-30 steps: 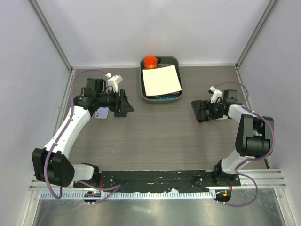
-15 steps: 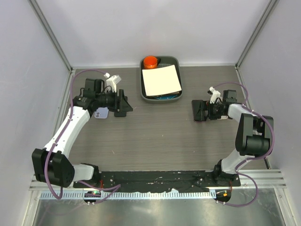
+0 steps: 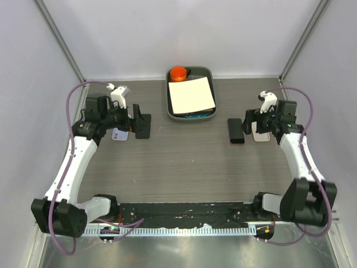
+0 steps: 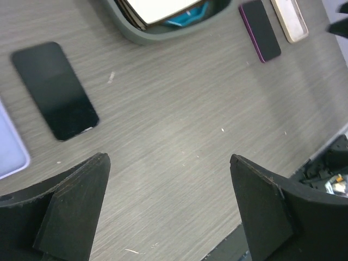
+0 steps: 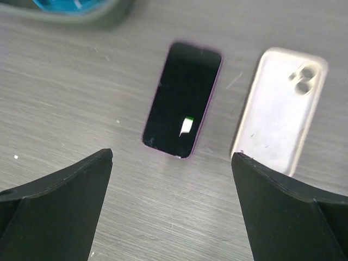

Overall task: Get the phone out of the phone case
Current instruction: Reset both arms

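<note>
Right hand spread above phone, case beside

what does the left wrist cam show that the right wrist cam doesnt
Only the left wrist: a black phone lying flat beside a lavender case at the frame's edge, plus the open left end effector. Only the right wrist: the open right end effector and a close look at the camera cutout of the beige case. Both: that case, the purple-edged phone lying beside it but apart, and part of the grey tray.
</note>
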`<state>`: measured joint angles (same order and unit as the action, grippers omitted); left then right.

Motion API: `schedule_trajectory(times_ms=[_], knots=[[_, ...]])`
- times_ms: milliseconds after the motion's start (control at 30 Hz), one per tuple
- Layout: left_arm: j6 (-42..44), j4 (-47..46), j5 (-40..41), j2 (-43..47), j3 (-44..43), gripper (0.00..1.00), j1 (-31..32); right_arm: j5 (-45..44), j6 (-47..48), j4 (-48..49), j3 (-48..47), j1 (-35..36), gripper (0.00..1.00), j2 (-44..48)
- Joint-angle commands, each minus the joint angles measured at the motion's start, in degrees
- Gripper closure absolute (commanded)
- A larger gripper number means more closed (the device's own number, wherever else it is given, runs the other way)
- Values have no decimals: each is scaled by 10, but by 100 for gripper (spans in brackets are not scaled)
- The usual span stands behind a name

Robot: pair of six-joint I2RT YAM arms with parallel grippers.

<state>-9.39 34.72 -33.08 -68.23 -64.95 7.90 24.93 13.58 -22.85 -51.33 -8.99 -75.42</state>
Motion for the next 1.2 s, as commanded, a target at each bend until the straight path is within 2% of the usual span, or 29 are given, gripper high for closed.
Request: schedule_trajectory(times_ms=[0, 133, 233, 300, 533, 800, 1167], knots=[[42, -4, 94, 87, 0, 0, -15, 18, 4, -54, -64, -1, 3, 124], [88, 21, 190, 149, -11, 0, -23, -9, -27, -48, -77, 0, 3, 227], [111, 31, 223, 203, -7, 0, -40, -36, -46, -40, -80, 0, 3, 308], [114, 36, 224, 223, -6, 0, -54, -55, -86, -64, -125, 0, 3, 315], [108, 29, 217, 275, 4, 0, -121, -83, -102, -62, -150, 2, 3, 360], [97, 26, 238, 293, 2, 0, -125, -155, -127, -48, -113, 1, 3, 389], [97, 32, 233, 314, 4, 0, -126, -172, -135, -45, -125, 1, 2, 396]])
